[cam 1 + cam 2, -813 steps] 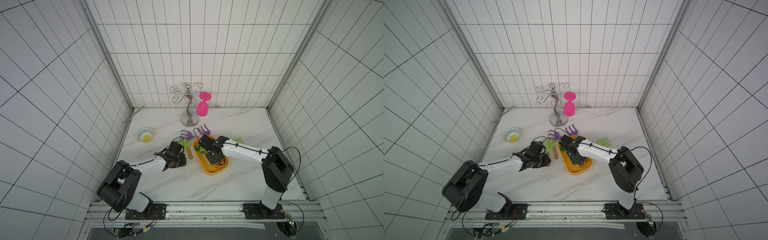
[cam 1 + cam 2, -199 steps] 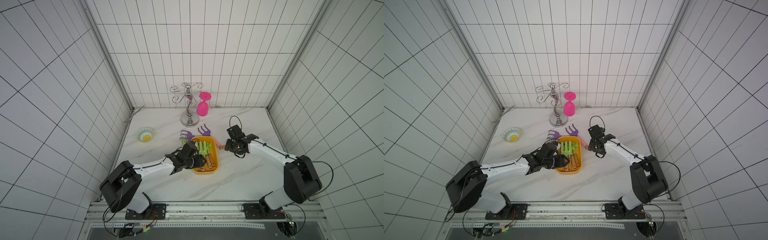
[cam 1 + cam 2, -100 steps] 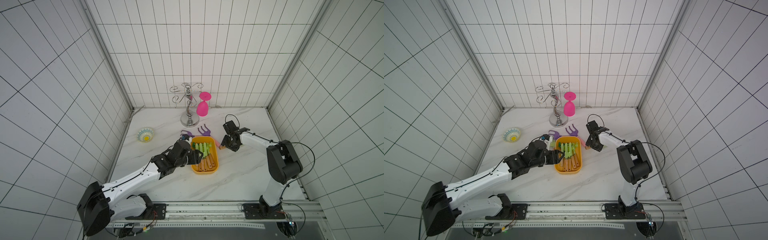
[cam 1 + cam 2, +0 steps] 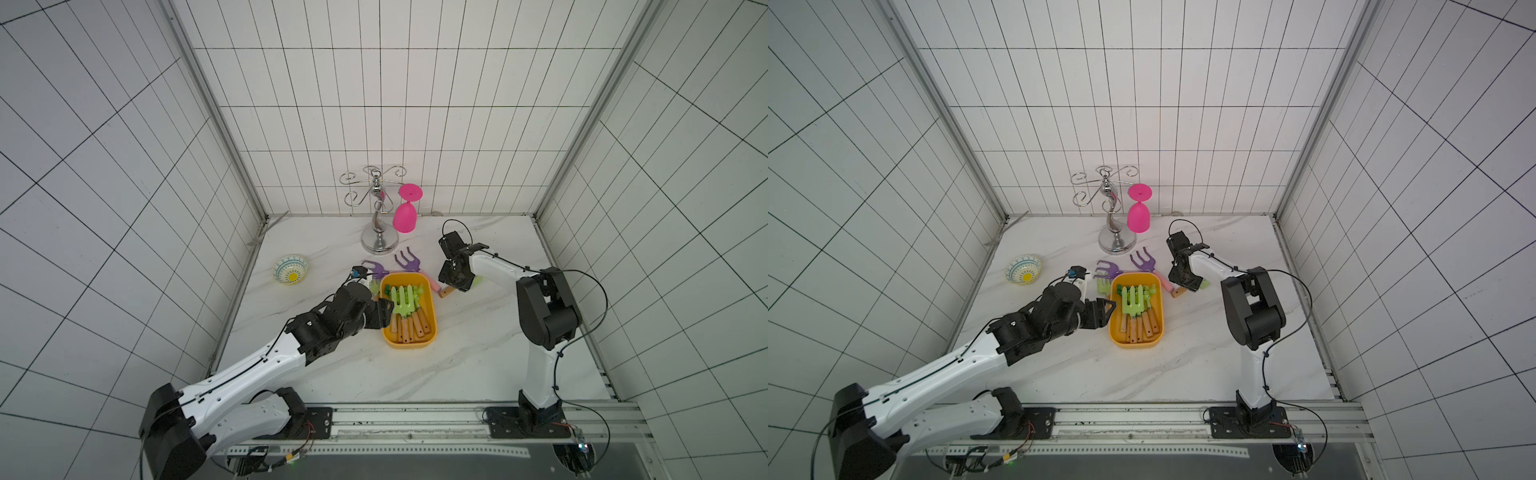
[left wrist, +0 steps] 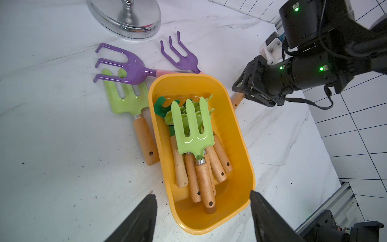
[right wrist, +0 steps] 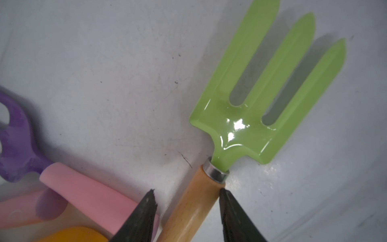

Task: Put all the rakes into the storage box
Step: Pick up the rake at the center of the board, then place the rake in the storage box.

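the rake [image 6: 240, 134] that is waiting its turn is lying flat on the desk [image 6: 104, 73]. it is just right of the storage box [image 4: 409, 343], near the middle of a top view. the right claw [image 6: 186, 191] is sitting over its wooden handle [image 6: 194, 209] and is not clenching yet. one finger [image 6: 230, 209] is touching the wood and the other finger [image 6: 142, 220] is leaving a small gap. nothing is being held.

here is what may be going wrong next. the claw is landing right up by the metal ring [image 6: 215, 174], so the long wooden end may be dipping down in the lift. the smooth round wood may be slipping or turning in the claw. the pink handle [image 6: 88, 192] of a purple rake [image 6: 16, 146] is lying just beside one finger, so that finger may be pinching it or dragging it along.

the storage box is already holding a pile of rakes [image 5: 192, 130]. a new one may be landing on top, poking over the rim and tipping out.

the left claw [image 5: 201, 192] is hanging released and empty by the left side of the box in both top views. the two arms may be bumping there if it is not making room.
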You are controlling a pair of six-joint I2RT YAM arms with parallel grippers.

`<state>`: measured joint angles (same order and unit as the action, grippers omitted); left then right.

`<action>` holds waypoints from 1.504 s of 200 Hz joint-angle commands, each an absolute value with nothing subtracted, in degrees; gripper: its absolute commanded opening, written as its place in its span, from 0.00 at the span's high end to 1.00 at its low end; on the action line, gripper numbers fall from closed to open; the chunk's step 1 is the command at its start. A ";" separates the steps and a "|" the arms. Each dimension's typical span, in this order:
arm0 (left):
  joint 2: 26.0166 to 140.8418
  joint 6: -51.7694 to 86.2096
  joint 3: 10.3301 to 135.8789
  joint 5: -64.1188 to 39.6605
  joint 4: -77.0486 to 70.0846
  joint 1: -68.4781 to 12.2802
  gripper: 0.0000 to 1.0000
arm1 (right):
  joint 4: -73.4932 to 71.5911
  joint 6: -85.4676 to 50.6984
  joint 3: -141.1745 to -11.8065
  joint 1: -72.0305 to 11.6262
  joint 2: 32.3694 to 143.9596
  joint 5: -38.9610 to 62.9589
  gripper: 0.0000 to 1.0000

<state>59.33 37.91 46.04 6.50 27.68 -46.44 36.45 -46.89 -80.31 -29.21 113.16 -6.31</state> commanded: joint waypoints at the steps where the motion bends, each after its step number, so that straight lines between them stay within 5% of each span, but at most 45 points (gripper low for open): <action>1: 58.14 36.42 45.34 8.49 29.35 -45.72 0.28 | 41.01 -44.55 -78.03 -28.63 115.69 -6.28 0.52; 105: 58.02 35.07 44.43 6.70 30.73 -41.58 0.28 | 44.14 -36.53 -75.03 -28.21 114.72 -10.67 0.76; 177: 62.41 34.91 42.37 4.66 30.44 -38.95 0.28 | 44.20 -30.62 -69.33 -29.05 99.88 -14.38 0.88; 235: 73.25 35.22 43.86 -0.54 28.09 -38.73 0.34 | 47.30 -30.11 -70.94 -41.24 86.97 -16.97 0.90; 301: 75.23 35.99 43.57 -0.92 25.76 -38.76 0.35 | 35.50 -33.41 -68.93 -49.40 86.17 -9.50 0.91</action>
<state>74.56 35.75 43.16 -0.30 27.88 -38.89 41.17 -31.64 -70.26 -47.99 85.62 -11.92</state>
